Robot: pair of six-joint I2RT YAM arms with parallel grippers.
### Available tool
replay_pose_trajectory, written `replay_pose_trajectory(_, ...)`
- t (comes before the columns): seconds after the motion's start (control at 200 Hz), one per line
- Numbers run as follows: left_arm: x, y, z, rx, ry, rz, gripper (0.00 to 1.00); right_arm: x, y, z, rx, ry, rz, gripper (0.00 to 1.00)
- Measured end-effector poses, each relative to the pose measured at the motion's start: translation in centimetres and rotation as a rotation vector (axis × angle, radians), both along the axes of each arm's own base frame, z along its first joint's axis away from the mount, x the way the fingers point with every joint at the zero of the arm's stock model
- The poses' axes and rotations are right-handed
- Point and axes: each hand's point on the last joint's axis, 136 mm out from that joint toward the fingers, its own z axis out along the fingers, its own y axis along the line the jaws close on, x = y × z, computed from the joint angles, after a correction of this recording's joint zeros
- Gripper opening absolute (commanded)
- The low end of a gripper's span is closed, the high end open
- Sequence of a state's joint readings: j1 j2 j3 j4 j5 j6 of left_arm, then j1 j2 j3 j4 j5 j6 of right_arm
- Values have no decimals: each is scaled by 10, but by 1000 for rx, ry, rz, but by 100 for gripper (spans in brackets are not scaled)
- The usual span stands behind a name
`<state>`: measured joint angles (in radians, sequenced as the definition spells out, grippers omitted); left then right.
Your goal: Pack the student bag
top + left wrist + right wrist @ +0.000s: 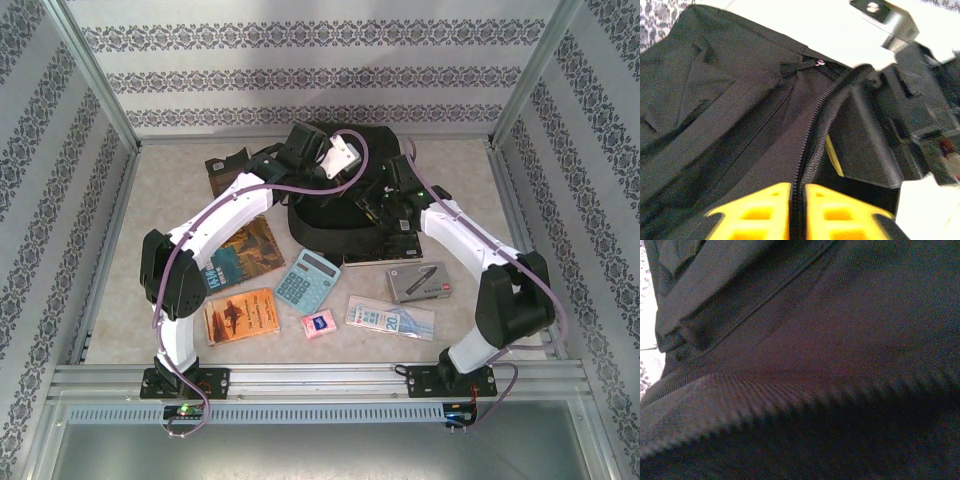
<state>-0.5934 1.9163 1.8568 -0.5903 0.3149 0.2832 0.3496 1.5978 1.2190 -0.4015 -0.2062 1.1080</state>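
Note:
The student bag [330, 225] is a big black fabric backpack lying at the back middle of the table. My left gripper [340, 165] is over its top. In the left wrist view the yellow fingers [765, 207] stand almost together, and the bag's open zipper edge [812, 130] runs up from the narrow gap of the left gripper [798, 186]. A yellow strip [834, 157] shows inside the opening. My right gripper [386, 200] is pressed against the bag's right side. In the right wrist view, black fabric [840, 315] and a blurred zipper edge [790, 395] hide its fingers.
Two books [245, 255] [240, 315] lie front left of the bag, and another book [225, 170] lies at the back left. A blue calculator [307, 278], a pink eraser [319, 324], a ruler packet [390, 317] and a grey pen box [420, 281] lie in front.

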Motion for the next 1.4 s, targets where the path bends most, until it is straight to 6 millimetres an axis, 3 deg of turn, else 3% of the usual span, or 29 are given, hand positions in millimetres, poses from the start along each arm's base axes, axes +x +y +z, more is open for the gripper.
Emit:
replay_pose_trajectory(0.185,2,-2,-11,22,6,-16,57,15,2,-3,1,2,-29,34)
replay_pose_trajectory(0.315,10,-3,-27,55,11,-13,58,20,4,1,9,-8,-34,34)
replay_pose_trajectory(0.4,17,-4,-37,83,6,-11,44,20,4,2,12,-7,-38,34)
replay_pose_trajectory(0.555,36,-6,-53,120,-6,25,0,19,3,3,16,-9,-45,33)
replay_pose_trajectory(0.62,42,-5,-56,134,-14,43,0,14,0,5,11,-14,-49,36)
replay_pose_trajectory(0.695,48,-4,-53,139,-29,68,0,7,-8,13,-6,-28,-53,47)
replay_pose_trajectory(0.809,65,4,-27,113,-76,167,0,-10,-27,39,-61,-75,-69,55)
replay_pose_trajectory(0.949,92,25,34,-6,-146,379,0,-42,-56,87,-149,-188,-82,55)
replay_pose_trajectory(1.054,101,42,67,-103,-153,489,0,-71,-72,109,-182,-246,-82,57)
replay_pose_trajectory(1.129,101,51,88,-169,-152,533,0,-89,-79,109,-197,-245,-74,60)
replay_pose_trajectory(1.229,95,61,115,-236,-159,564,0,-104,-82,92,-215,-197,-51,63)
replay_pose_trajectory(1.399,70,76,161,-307,-188,583,0,-103,-64,60,-186,-95,39,65)
